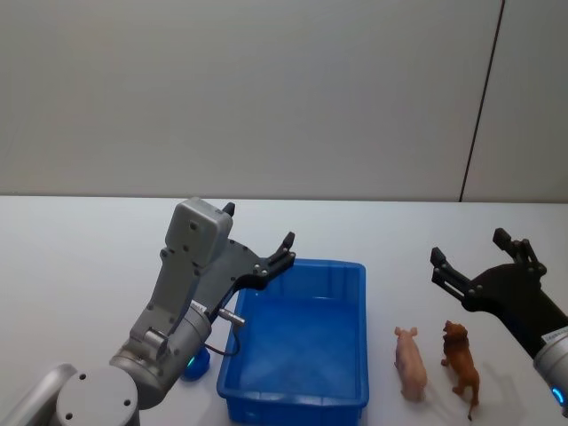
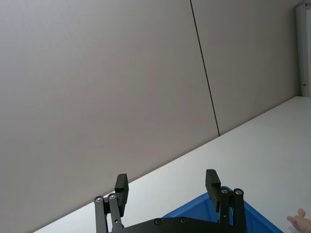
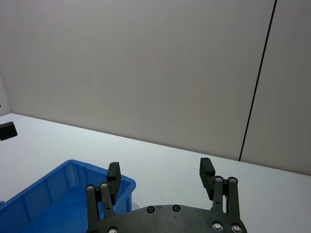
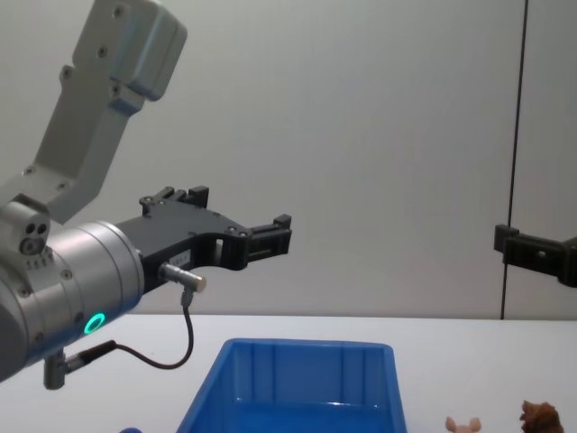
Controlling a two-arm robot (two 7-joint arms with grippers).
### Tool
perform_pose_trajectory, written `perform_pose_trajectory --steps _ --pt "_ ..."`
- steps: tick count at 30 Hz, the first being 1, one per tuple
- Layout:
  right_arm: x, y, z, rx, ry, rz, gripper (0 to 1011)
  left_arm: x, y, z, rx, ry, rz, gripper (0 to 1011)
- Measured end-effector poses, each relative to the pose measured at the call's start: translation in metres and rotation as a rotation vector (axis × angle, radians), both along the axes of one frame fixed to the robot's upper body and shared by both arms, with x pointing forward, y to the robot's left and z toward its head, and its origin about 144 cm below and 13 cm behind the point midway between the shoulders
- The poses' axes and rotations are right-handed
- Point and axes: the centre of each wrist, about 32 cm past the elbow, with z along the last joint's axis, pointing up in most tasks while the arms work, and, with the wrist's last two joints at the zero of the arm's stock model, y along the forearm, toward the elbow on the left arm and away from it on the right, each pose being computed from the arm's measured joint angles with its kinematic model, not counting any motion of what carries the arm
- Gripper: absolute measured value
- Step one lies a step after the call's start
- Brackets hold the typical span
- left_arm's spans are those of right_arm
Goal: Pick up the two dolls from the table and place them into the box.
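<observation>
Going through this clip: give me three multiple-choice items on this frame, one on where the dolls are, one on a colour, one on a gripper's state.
1. Where do the pink doll and the brown doll stand relative to the bin?
A. Inside it
B. On the table, on the robot's right of it
C. On the table, on the robot's left of it

2. What colour is the bin?
A. Red
B. White
C. Blue

3. How is the right gripper?
A. Open, holding nothing
B. Shut on the pink doll
C. Shut, holding nothing

Answers:
1 B: the head view shows both dolls upright on the table, outside the bin's right wall.
2 C: its walls and rim are bright blue.
3 A: its fingers are spread with nothing between them, beyond the dolls. The left gripper, raised by the bin's left side, is open too.
</observation>
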Motion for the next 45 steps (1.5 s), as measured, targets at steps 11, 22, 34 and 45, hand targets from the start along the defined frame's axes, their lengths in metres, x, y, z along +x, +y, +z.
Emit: perform_pose_trajectory --steps 11,22,34,45 --pt "0.000 0.000 0.000 0.000 0.000 0.000 1001 0.000 0.000 0.000 0.000 0.000 0.000 1001" --pt "0.001 0.000 0.000 0.000 0.001 -0.001 1001 0.000 0.000 0.000 0.000 0.000 0.000 1001" --pt "0.003 -0.001 -0.005 -0.016 0.060 -0.030 1001 0.000 0.000 0.000 0.000 0.000 0.000 1001" --pt "0.000 0.000 -0.013 -0.041 0.158 -0.075 1001 0.000 0.000 0.000 0.000 0.000 0.000 1001"
